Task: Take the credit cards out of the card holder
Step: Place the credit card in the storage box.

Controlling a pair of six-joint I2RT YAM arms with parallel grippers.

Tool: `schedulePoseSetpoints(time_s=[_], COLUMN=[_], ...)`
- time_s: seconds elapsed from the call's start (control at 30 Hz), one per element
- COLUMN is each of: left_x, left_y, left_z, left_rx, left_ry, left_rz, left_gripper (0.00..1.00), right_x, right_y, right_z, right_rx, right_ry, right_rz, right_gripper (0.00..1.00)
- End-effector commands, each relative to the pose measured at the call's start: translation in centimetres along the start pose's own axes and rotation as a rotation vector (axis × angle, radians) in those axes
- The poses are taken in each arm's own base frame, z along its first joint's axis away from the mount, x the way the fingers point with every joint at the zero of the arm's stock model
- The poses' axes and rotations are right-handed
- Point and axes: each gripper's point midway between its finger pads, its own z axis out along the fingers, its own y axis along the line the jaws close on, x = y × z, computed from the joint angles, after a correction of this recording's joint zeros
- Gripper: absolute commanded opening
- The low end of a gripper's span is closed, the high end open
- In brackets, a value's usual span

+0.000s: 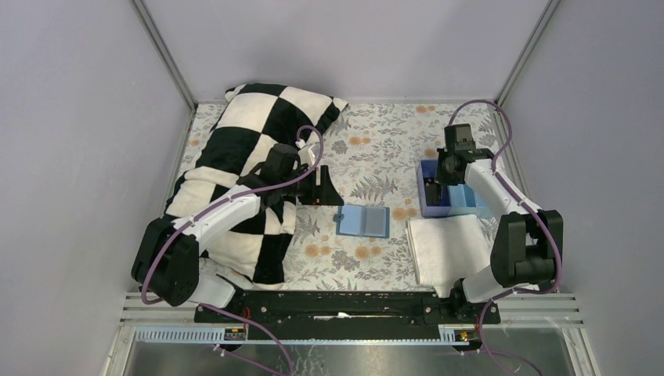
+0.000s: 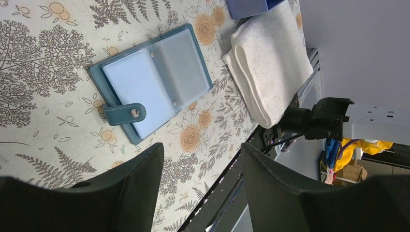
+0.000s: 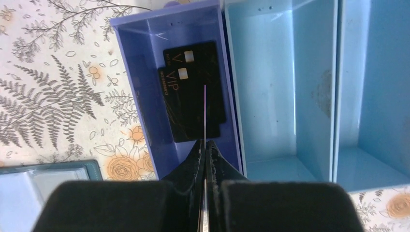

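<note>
Card holder [image 2: 154, 79] lies open flat on the floral table [image 1: 376, 149], mid-table, between the two arms. Both clear inner pockets face up and look pale; cannot tell if any card is left inside. Strap with snap sticks out over one edge.

Left pincer [image 2: 200, 154] is spread wide with nothing between the fingers. It hangs over the table near the holder and does not touch it.

Right pincer [image 3: 205, 150] is pressed together on a thin held card [image 3: 205, 111] seen edge-on, just a pale line running out from the fingertips. It is over the purple end compartment of the blue tray [image 3: 295, 72] on the right side of the table.

Two black credit cards [image 3: 193, 92] lie flat in that purple compartment, overlapping, gold chip and "VIP" print facing up. Held card is above them; cannot tell if it touches them. The light-blue compartments beside it hold nothing visible.

Folded white towel [image 1: 446, 247] sits just near-side of the tray, right of the holder. Black-and-white checkered blanket [image 1: 250, 157] is bunched on the left side, under the left arm.
</note>
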Motion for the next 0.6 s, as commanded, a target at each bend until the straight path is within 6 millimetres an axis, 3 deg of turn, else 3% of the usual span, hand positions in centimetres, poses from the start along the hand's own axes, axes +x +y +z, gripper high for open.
schedulePoseSetpoints(time_s=[0.0,0.2,0.57], left_x=[-1.0,-0.7,-0.2], left_y=[-0.7,-0.9,-1.0], left_z=[0.3,0.4,0.1], left_rx=[0.039,0.061,0.071], left_ry=[-0.014,0.0,-0.006], left_rz=[0.04,0.036,0.022], left_gripper=[0.64,0.64,0.65], right_x=[-1.1,-0.7,-0.3], right_y=[1.5,2.9,3.2], right_z=[0.5,1.4,2.7], right_rx=[-0.134,-0.223,-0.232], right_ry=[-0.033,-0.025,0.001], right_rz=[0.001,0.012,0.011], right_gripper=[0.0,0.0,0.01])
